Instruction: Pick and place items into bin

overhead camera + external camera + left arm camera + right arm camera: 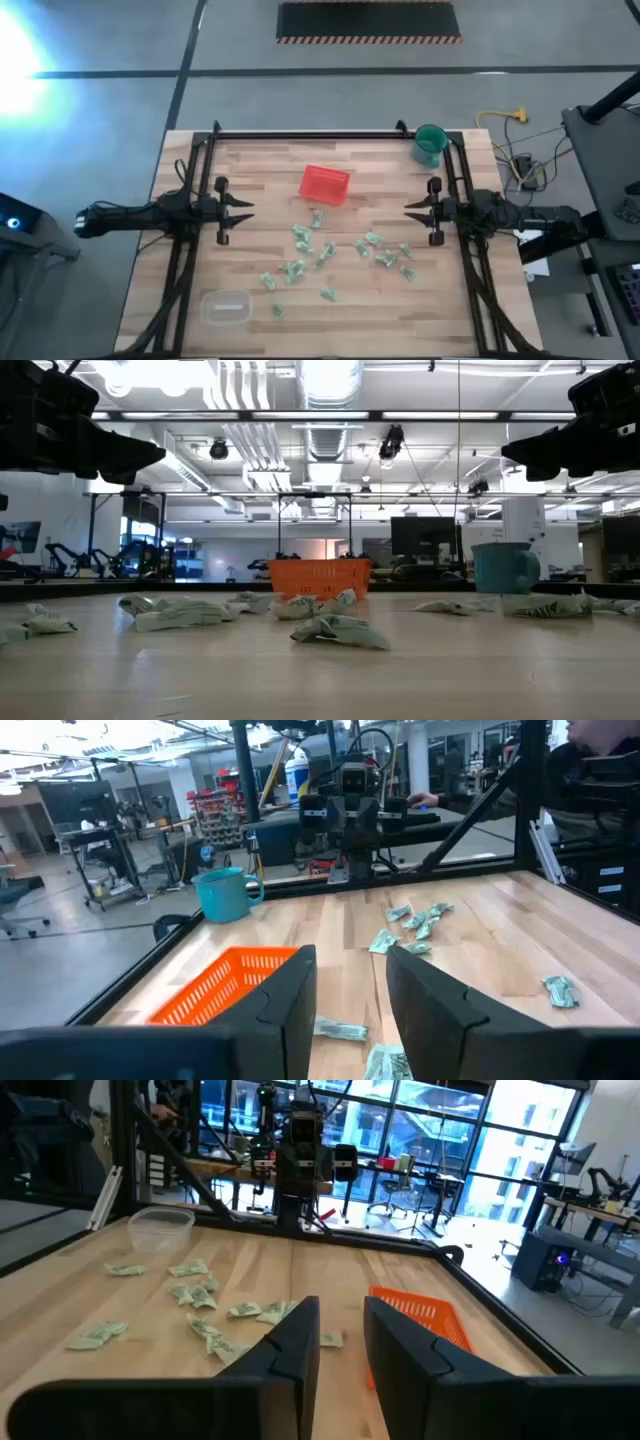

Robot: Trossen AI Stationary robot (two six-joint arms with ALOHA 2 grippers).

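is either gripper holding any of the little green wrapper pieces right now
No, nothing is held. The left gripper and right gripper both hang open and empty at the table's sides; the small crumpled pale-green wrapper pieces lie on the wooden table.

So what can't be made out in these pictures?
- Print on the wrapper pieces: too small, high view.
- Inside of the red tray: hidden by its own wall, low view.
- Clear container: contents indistinct, high view.
- Person: cut off by the left wrist view's edge.

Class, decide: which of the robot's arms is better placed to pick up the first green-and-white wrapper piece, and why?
Probably the right. Both grippers, left and right, hover open and empty at mid-table, but the crumpled green-and-white wrapper pieces spread towards the right gripper's side. The small square red plastic tray sits about midway between them.
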